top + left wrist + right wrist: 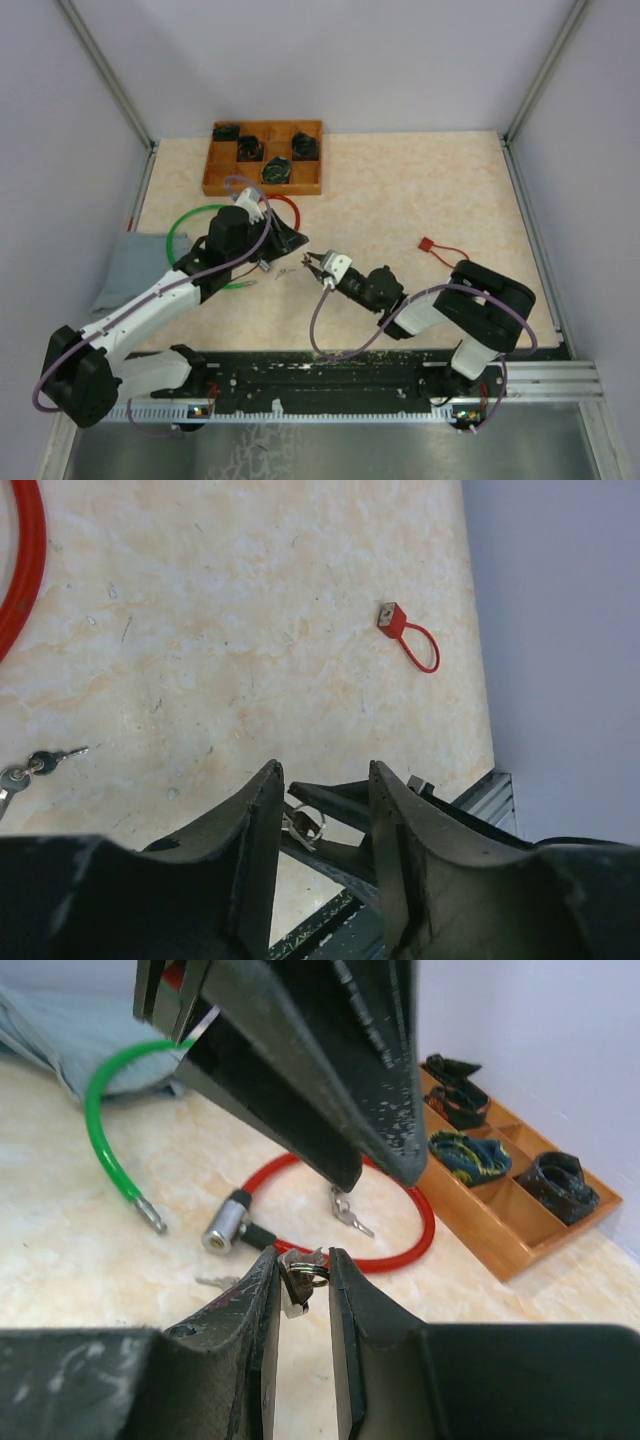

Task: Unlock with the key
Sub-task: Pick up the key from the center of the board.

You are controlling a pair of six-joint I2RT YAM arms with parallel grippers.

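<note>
Beside the red cable lock (225,1226), right gripper (303,1262) pinches the key (296,1282); left gripper (324,776) parted, empty. Key not yet inserted.

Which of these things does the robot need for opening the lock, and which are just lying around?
For the job:
- key, pinched in the right gripper
- red cable lock

Just lying about:
- green cable, one end loose
- grey cloth
- wooden tray of dark things
- small red loop
- spare keys
</note>
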